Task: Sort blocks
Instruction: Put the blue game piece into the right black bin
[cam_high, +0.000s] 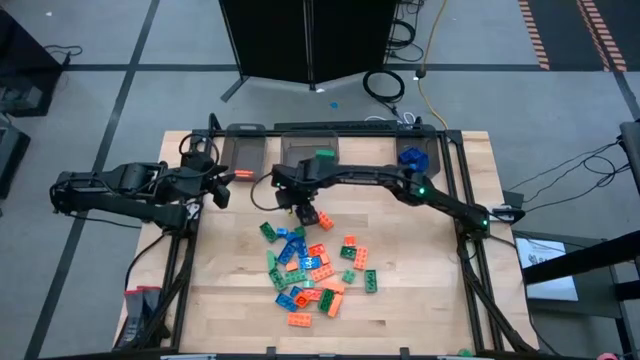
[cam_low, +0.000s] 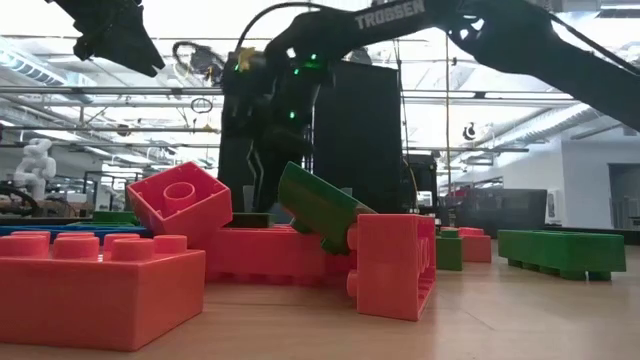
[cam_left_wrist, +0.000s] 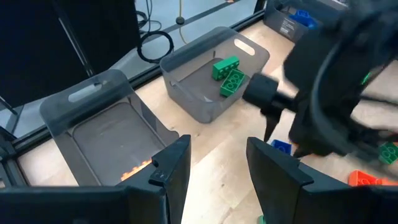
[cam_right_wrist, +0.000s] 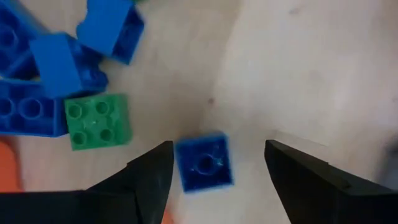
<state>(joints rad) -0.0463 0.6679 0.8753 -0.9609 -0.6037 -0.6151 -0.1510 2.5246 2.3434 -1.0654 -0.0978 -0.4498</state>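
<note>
The right wrist view shows the small blue brick (cam_right_wrist: 203, 162), single-studded, lying on the bare wooden worktop (cam_right_wrist: 298, 68) between the right gripper (cam_right_wrist: 214, 163)'s wide-spread fingers, untouched, near the worktop's back-edge side of the brick pile. The left gripper (cam_left_wrist: 217, 168) hovers with fingers parted and empty beside the left bin (cam_left_wrist: 99, 124), near the worktop's back-left corner.

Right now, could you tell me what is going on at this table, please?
The robot is sorting a pile of blocks by colour into three grey bins. The right gripper hovers open over a small blue block at the pile's edge, not yet gripping it. The left gripper waits open and empty near the left bin, which holds something orange. The middle bin holds green blocks; the right bin holds blue ones.
</note>
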